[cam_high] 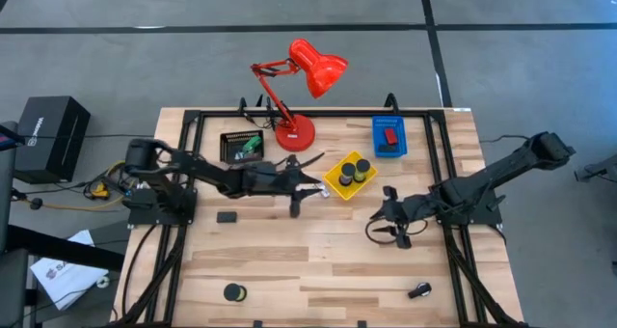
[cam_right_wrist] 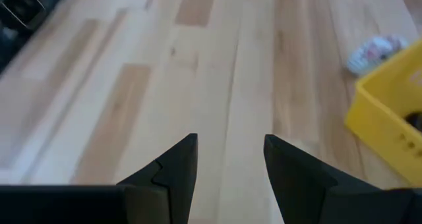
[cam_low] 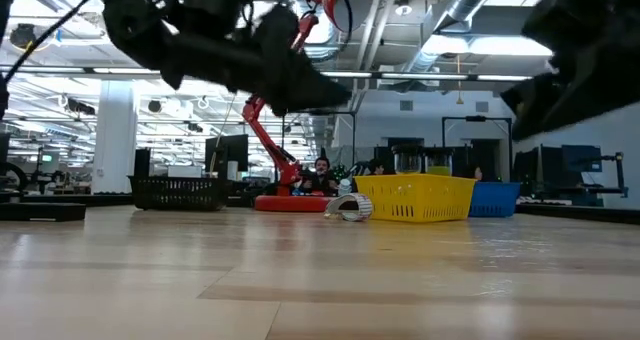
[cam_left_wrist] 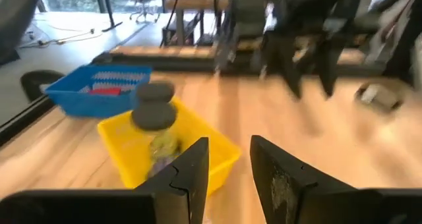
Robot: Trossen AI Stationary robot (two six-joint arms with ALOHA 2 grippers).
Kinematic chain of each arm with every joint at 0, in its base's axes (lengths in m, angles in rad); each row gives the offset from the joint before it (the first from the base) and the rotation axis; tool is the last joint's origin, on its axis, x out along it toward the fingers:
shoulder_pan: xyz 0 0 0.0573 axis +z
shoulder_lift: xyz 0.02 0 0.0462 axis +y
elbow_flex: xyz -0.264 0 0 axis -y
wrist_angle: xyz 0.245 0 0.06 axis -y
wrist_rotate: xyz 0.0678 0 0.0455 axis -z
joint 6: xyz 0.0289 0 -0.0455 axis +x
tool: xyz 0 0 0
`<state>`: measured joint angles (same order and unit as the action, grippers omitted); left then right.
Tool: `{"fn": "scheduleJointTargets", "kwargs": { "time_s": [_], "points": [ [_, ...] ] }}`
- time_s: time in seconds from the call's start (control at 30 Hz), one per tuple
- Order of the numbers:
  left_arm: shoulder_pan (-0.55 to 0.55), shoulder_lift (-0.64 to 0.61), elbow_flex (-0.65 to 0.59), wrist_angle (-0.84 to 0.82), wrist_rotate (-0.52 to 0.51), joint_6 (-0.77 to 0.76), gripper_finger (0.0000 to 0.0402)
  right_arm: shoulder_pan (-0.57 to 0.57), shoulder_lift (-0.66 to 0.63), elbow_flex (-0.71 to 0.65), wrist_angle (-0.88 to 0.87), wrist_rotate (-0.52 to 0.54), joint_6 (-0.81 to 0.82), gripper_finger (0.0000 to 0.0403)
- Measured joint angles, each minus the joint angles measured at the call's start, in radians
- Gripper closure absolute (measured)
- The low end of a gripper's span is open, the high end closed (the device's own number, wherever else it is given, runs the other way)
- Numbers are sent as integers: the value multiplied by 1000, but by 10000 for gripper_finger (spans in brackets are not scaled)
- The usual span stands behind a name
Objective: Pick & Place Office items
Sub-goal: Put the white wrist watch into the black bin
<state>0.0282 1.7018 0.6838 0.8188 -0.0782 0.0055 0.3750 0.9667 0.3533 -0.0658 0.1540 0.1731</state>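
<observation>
My left gripper (cam_high: 313, 186) hangs open and empty over the middle of the table, beside the yellow tray (cam_high: 336, 184); its wrist view shows the gap (cam_left_wrist: 227, 178) bare. A whitish roll-like item lies on the wood close below its tips, also seen in the low view (cam_low: 350, 208). The yellow tray holds two jars with black lids. My right gripper (cam_high: 381, 215) is open and empty right of centre, above bare wood (cam_right_wrist: 227, 165). On the table lie a black block (cam_high: 228, 216), a jar with a black lid and a small black item (cam_high: 419, 290).
A blue tray (cam_high: 389, 137) with a red block stands at the back right, a black tray (cam_high: 241, 145) at the back left, the red desk lamp's base (cam_high: 294, 132) between them. A black frame (cam_high: 193, 116) runs around the table. Bare wood lies toward the near edge.
</observation>
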Motion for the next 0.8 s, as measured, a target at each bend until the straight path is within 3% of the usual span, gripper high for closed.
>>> {"fn": "scheduleJointTargets", "kwargs": {
  "time_s": [0.2, 0.4, 0.63, 0.8],
  "points": [
    [51, 149, 30, -20, -1, 66, 288, -38, 2, -20, -2, 1, 92, 237],
    [82, 271, 75, -31, -21, 65, 237, -48, 2, -20, 0, 1, 97, 237],
    [81, 298, 86, -51, -51, 100, 163, -48, 2, -20, -1, 1, 96, 237],
    [87, 298, 86, -89, 57, 16, 143, -48, 2, -20, -1, 1, 90, 237]
  ]
}}
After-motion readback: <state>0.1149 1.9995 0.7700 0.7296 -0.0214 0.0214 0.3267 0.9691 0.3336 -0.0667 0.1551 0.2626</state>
